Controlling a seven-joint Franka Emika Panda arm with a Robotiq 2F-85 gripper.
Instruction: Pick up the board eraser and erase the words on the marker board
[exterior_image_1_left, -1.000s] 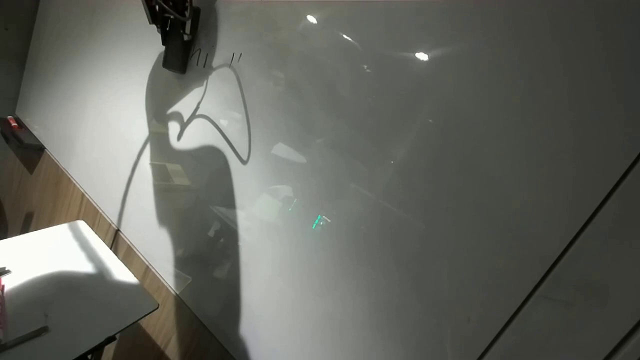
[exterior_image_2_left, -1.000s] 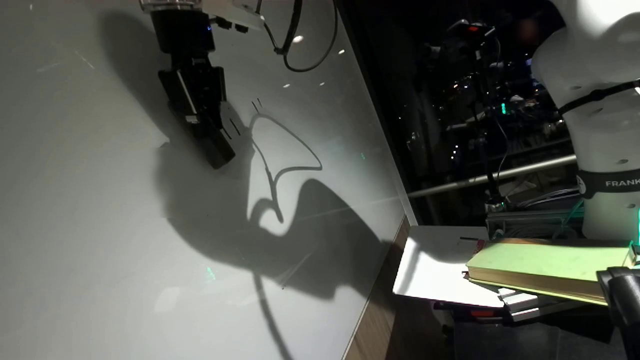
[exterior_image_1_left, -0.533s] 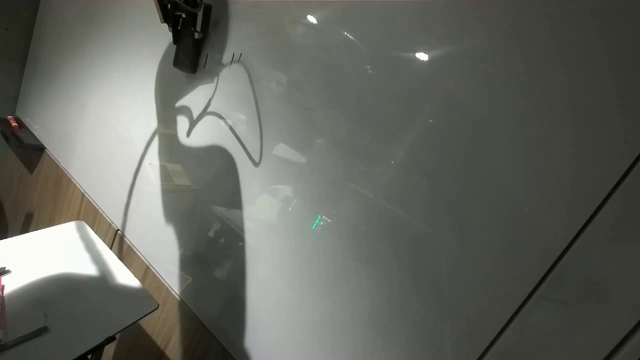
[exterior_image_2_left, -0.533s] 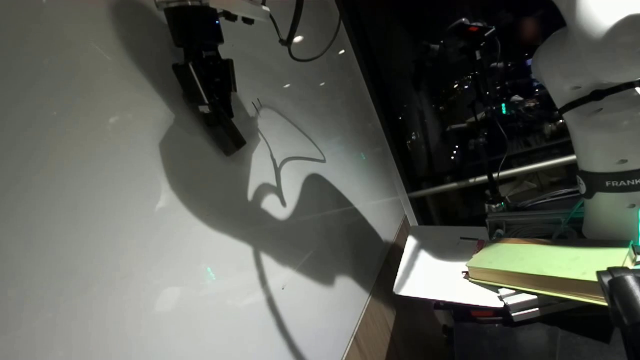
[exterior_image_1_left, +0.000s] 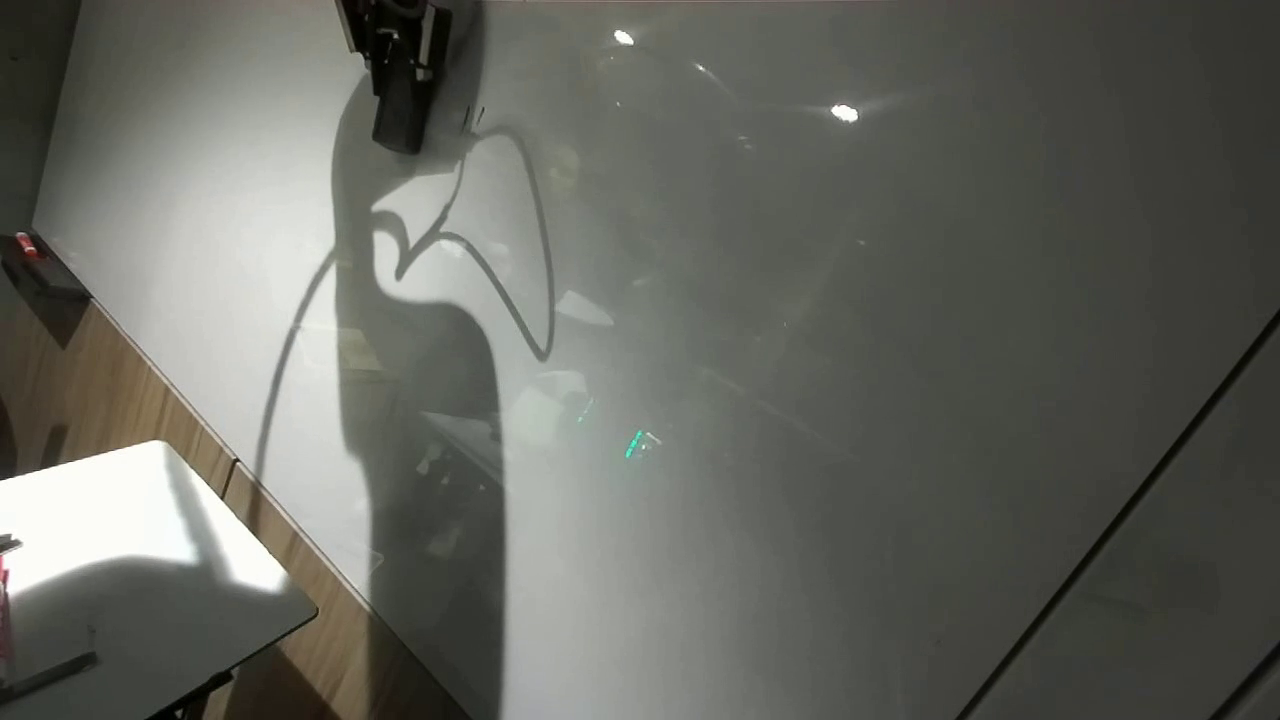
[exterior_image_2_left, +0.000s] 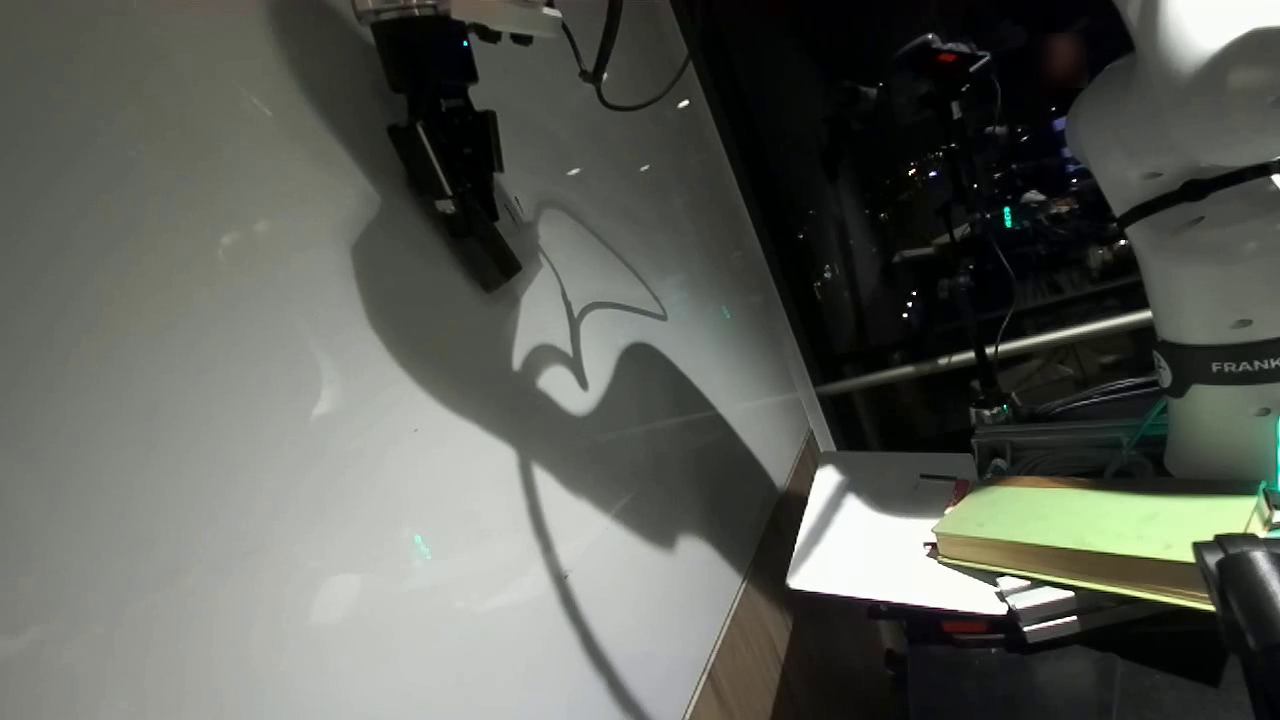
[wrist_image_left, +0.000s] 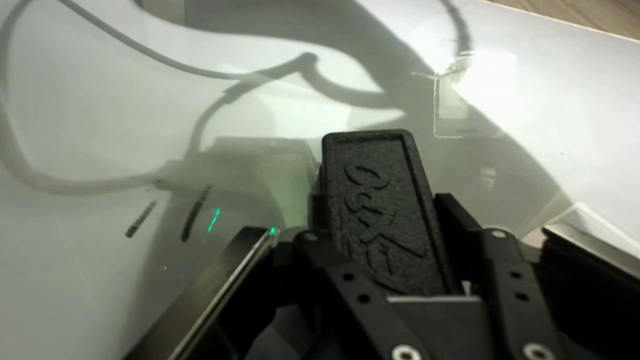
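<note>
Presently we list: tool (wrist_image_left: 384, 210), gripping board eraser (wrist_image_left: 377, 187); marker board (exterior_image_1_left: 750, 560), apparently mostly wiped; two dark strokes (wrist_image_left: 195, 214), unerased.

The gripper (wrist_image_left: 382, 212) hides part of the eraser (wrist_image_left: 370, 172); in an exterior view the left edge crops the table (exterior_image_1_left: 100, 505).

Dark oblong eraser (wrist_image_left: 382, 210) held aslant near two word strokes (wrist_image_left: 195, 215) on glossy marker board (exterior_image_1_left: 780, 560)
</note>
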